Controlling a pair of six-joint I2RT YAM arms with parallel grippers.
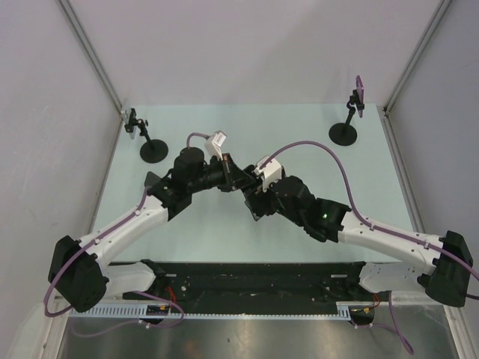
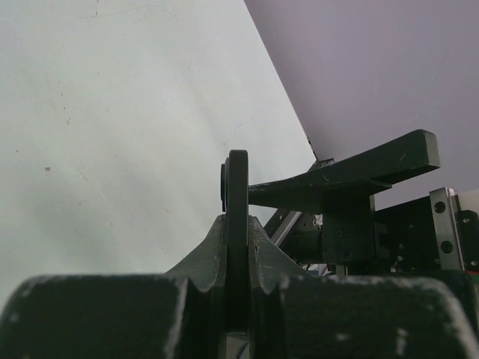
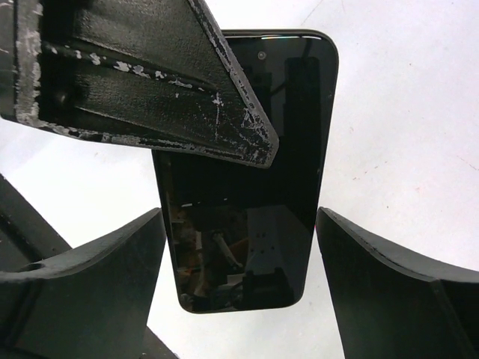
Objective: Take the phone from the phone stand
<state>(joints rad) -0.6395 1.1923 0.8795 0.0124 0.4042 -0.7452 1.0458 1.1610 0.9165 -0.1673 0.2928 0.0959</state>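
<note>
Now my left gripper pinches the phone, well apart from the left stand and the right stand; my right gripper is spread astride it.

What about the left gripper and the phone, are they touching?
Touching. Left wrist view: the left gripper clamps the phone edge-on between its fingers.

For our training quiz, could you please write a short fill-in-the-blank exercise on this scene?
The left gripper is ___ on the black phone.
The right gripper's jaws stand ___, right at the phone's sides.
The table carries ___ phone stands, far left and far right.
Missing: shut; open; two.
</note>
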